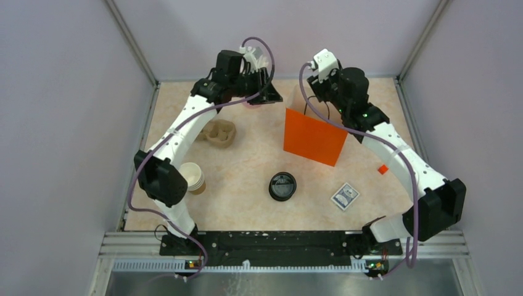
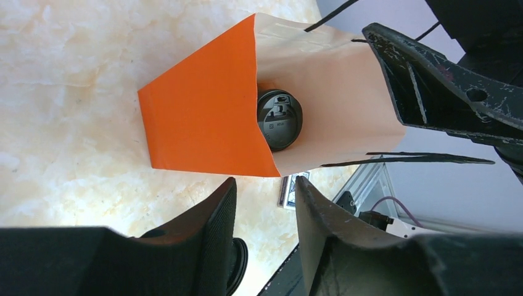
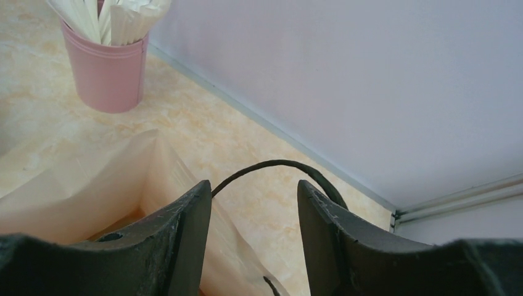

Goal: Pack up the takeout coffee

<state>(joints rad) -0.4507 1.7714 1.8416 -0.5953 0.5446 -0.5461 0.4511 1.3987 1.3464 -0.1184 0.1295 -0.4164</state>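
Note:
The orange paper bag (image 1: 314, 137) stands open at the back middle of the table. In the left wrist view I look into the bag (image 2: 203, 111), and the takeout coffee (image 2: 279, 119) sits inside it, black sip lid facing me. My left gripper (image 1: 270, 92) is open and empty just left of the bag's mouth (image 2: 265, 185). My right gripper (image 1: 306, 92) is open at the bag's far rim, and the bag's black cord handle (image 3: 277, 165) arches across the gap between its jaws (image 3: 254, 188). The bag's pale lining (image 3: 92, 185) lies under its left finger.
A flat black lid (image 1: 282, 186) lies at front centre. A stack of brown paper cups (image 1: 192, 177) stands at the left. A cardboard cup carrier (image 1: 220, 133) lies behind it. A small printed packet (image 1: 345, 196) and an orange scrap (image 1: 383, 169) lie right. A pink pot of sticks (image 3: 111, 68) stands at the back.

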